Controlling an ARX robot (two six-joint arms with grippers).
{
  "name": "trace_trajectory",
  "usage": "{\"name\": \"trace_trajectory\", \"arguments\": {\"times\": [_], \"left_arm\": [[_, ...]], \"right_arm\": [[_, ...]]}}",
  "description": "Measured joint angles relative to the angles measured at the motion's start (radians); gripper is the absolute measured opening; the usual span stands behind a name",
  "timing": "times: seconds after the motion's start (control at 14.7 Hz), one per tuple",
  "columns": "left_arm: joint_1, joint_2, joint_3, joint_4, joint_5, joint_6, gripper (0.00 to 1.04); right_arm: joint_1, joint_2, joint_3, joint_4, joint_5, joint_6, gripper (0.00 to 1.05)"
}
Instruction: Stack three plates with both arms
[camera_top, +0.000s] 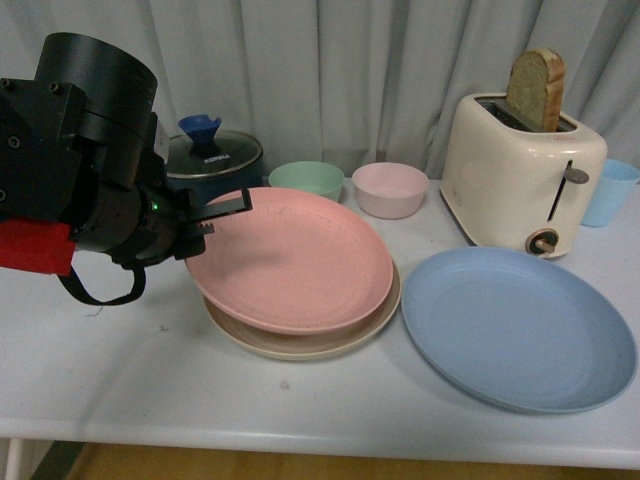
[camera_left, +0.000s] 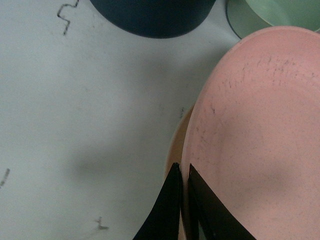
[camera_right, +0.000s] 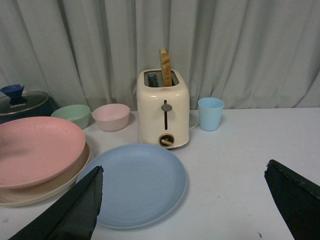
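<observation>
The pink plate (camera_top: 290, 258) lies tilted over the beige plate (camera_top: 300, 340) at the table's middle. My left gripper (camera_top: 215, 215) is shut on the pink plate's left rim; the left wrist view shows the two fingers pinching that rim (camera_left: 184, 172), with the beige plate (camera_left: 176, 140) just below. The blue plate (camera_top: 515, 325) lies flat on the table to the right, apart from the stack. My right gripper (camera_right: 182, 175) is open and empty, out of the front view; in its wrist view it hangs above the table near the blue plate (camera_right: 135, 182), with the pink plate (camera_right: 37, 150) beside it.
A cream toaster (camera_top: 522, 185) with a bread slice stands at the back right, a light blue cup (camera_top: 608, 192) beside it. A green bowl (camera_top: 307, 180), a pink bowl (camera_top: 390, 188) and a dark lidded pot (camera_top: 212, 155) stand behind the plates. A curtain hangs behind.
</observation>
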Motion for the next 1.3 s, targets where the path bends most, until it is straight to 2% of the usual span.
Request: {"name": "trace_trajectory", "arguments": {"times": [0.2,0.34,0.48,0.55,0.61,0.75,0.82,0.89,0.95,1.16,1.23,1.3], "left_arm": [[0.005,0.003,0.01,-0.002,0.032,-0.111,0.38],[0.02,-0.022,-0.029,0.025,0.041,-0.117,0.61],[0.048,-0.129,-0.119,0.102,0.03,-0.106,0.85],[0.058,-0.213,-0.181,0.197,0.013,-0.077,0.97],[0.068,-0.307,-0.248,0.275,0.003,-0.036,0.98],[0.084,-0.489,-0.4,0.331,0.036,0.002,0.98],[0.103,-0.551,-0.521,0.54,0.047,0.106,0.87],[0.124,-0.64,-0.636,0.663,0.056,0.224,0.75],[0.142,-0.714,-0.706,0.712,0.061,0.307,0.62],[0.16,-0.832,-0.855,0.689,0.096,0.385,0.22],[0.192,-0.89,-0.883,0.681,0.134,0.389,0.09],[0.228,-0.94,-0.906,0.665,0.154,0.391,0.02]], "right_arm": [[0.0,0.0,0.0,0.0,0.0,0.0,0.98],[0.0,0.0,0.0,0.0,0.0,0.0,0.98],[0.0,0.0,0.0,0.0,0.0,0.0,0.98],[0.0,0.0,0.0,0.0,0.0,0.0,0.98],[0.0,0.0,0.0,0.0,0.0,0.0,0.98],[0.0,0.0,0.0,0.0,0.0,0.0,0.98],[0.0,0.0,0.0,0.0,0.0,0.0,0.98],[0.0,0.0,0.0,0.0,0.0,0.0,0.98],[0.0,0.0,0.0,0.0,0.0,0.0,0.98],[0.0,0.0,0.0,0.0,0.0,0.0,0.98],[0.0,0.0,0.0,0.0,0.0,0.0,0.98],[0.0,0.0,0.0,0.0,0.0,0.0,0.98]]}}
